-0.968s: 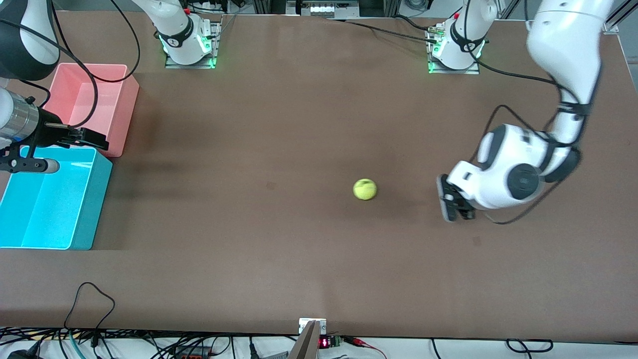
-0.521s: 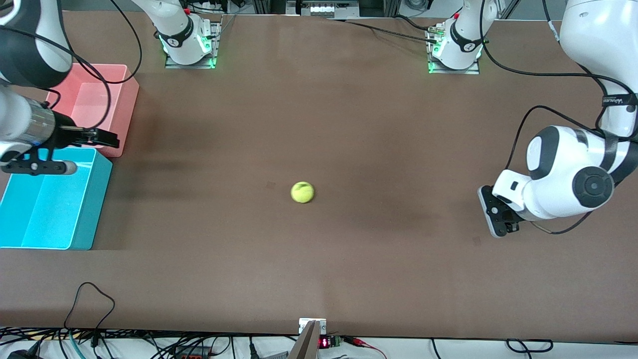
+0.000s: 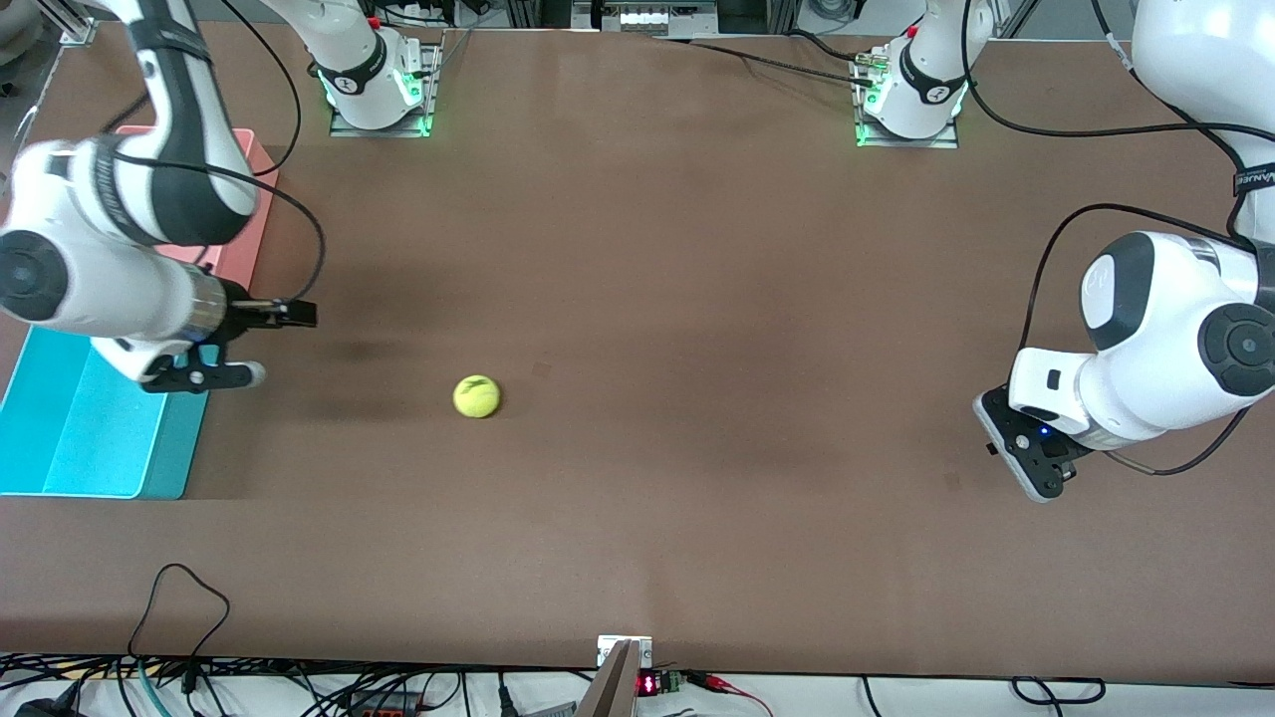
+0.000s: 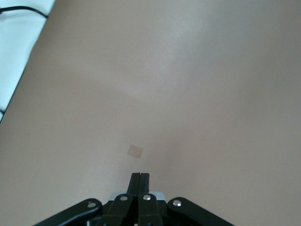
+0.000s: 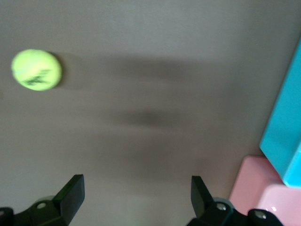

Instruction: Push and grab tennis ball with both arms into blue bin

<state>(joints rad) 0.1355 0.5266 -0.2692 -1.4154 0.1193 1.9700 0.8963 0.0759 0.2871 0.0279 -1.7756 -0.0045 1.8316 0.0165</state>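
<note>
1. One tennis ball (image 3: 477, 396) lies on your brown table (image 3: 637, 249), toward the right arm's end and well apart from both bins; it is round, so no long axis shows, and its dark lettering faces up in the front view.
2. Your ball is fuzzy and yellow-green (image 5: 36, 69) — the table under it looks matte and flat.
3. Your right gripper (image 3: 261, 344) sits over the table just beside the blue bin (image 3: 60, 438), between the bin and the ball; its fingers (image 5: 70, 192) stand wide apart with nothing between them.
4. Your left gripper (image 3: 1026, 460) is raised over the left arm's end of the table, well apart from the ball; its fingers (image 4: 139, 181) are pressed together on nothing.
5. You have a turquoise, straight-walled plastic tub in the blue bin, rectangular and open on top; the pink bin (image 3: 239, 229) of like shape stands touching it, farther from the front camera and largely covered by the right arm.
6. Bare table runs between the ball and the right gripper — and a wide stretch lies open between the ball and the left gripper.
</note>
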